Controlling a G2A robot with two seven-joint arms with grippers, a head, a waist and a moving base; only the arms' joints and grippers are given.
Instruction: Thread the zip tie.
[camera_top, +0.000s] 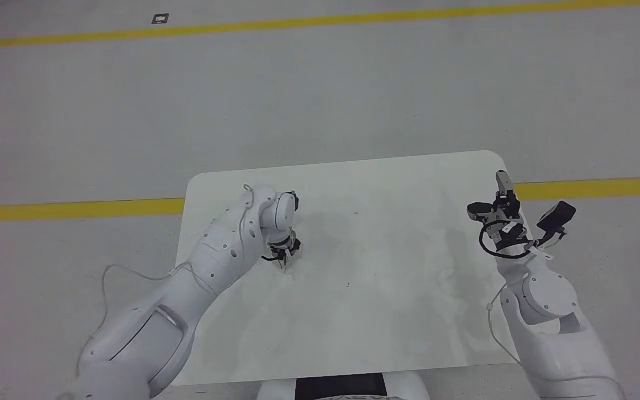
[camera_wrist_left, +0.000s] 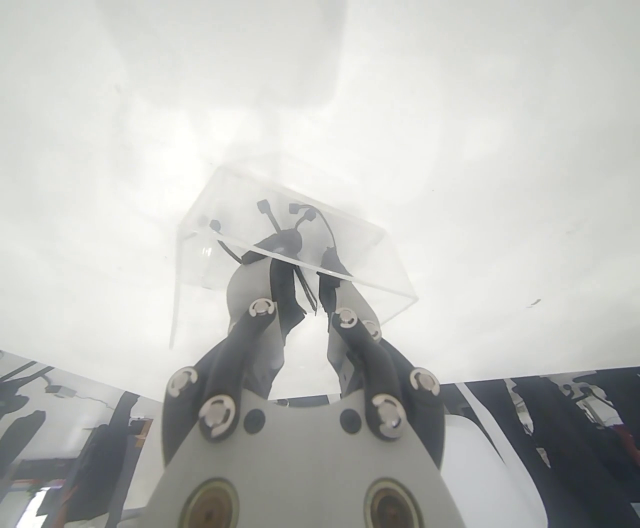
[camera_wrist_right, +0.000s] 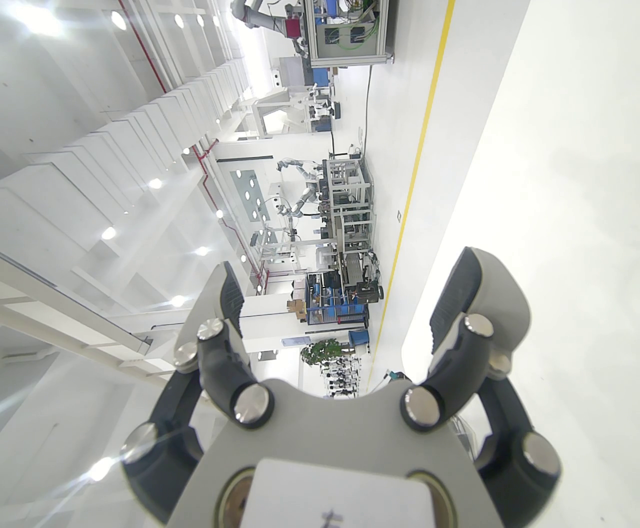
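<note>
Ties (camera_wrist_left: 265, 212) lie tangled in a clear box (camera_wrist_left: 385, 280) at the left of the table (camera_top: 400, 200), where the left claw (camera_wrist_left: 305, 252) dips among them to pick one, though I cannot tell whether it grips any, while the right claw (camera_wrist_right: 345, 280) hangs wide open and empty by the right edge, probably to take the tail.

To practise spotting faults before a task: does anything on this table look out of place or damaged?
Nothing looks spilled or damaged. The zip ties lie jumbled in the box, at the left gripper. The right gripper, open, points out past the table's edge.
</note>
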